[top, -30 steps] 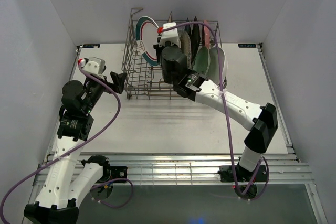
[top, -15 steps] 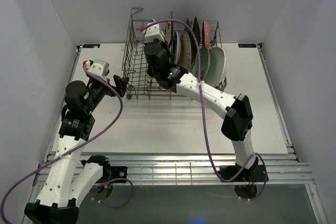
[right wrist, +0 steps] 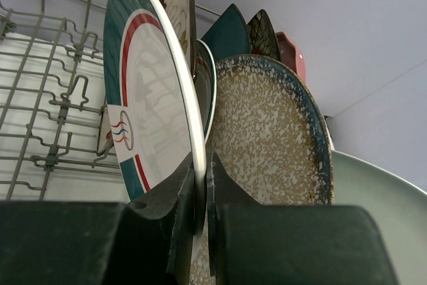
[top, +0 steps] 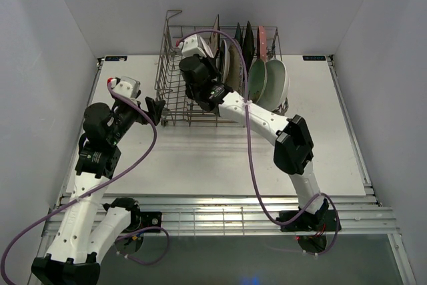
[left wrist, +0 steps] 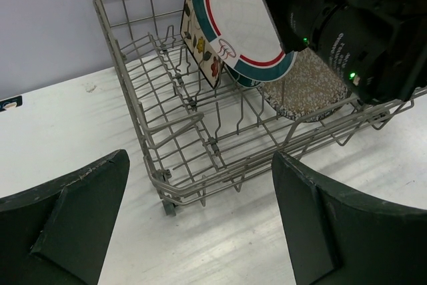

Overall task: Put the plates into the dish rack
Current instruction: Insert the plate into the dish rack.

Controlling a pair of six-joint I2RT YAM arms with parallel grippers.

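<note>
- Top view: the large grey wire dish rack point(top: 175, 103) stands at the far side of the white table point(top: 220, 158), its tall looped handle at the far left corner.
- The right tool point(top: 202, 55) reaches into the middle of the rack, at the left end of a row of plates standing on edge.
- At the right end of the row lean a mint round plate point(top: 257, 79) and, furthest right, a white oval plate point(top: 279, 83).
- The left tool point(top: 154, 108) hovers just beside the rack's near left corner, over the table.
- Left wrist view: the two dark fingers point(left wrist: 67, 225) stand wide apart with nothing between them, facing the rack's empty left part.
- A white round plate with a green and red rim point(left wrist: 240, 25) stands upright in the right tool; a cream flowered square plate point(left wrist: 200, 45) is just behind it and a speckled grey round plate point(left wrist: 307, 88) just to its right.
- Right wrist view: the right tool's fingers are clamped on the near rim of the white rimmed plate.
- A second rimmed plate point(right wrist: 207, 85) stands between it and the speckled one.
- Beyond rise a teal square plate point(right wrist: 230, 31), a black floral square plate point(right wrist: 265, 35) and a pink scalloped plate point(right wrist: 293, 51).
</note>
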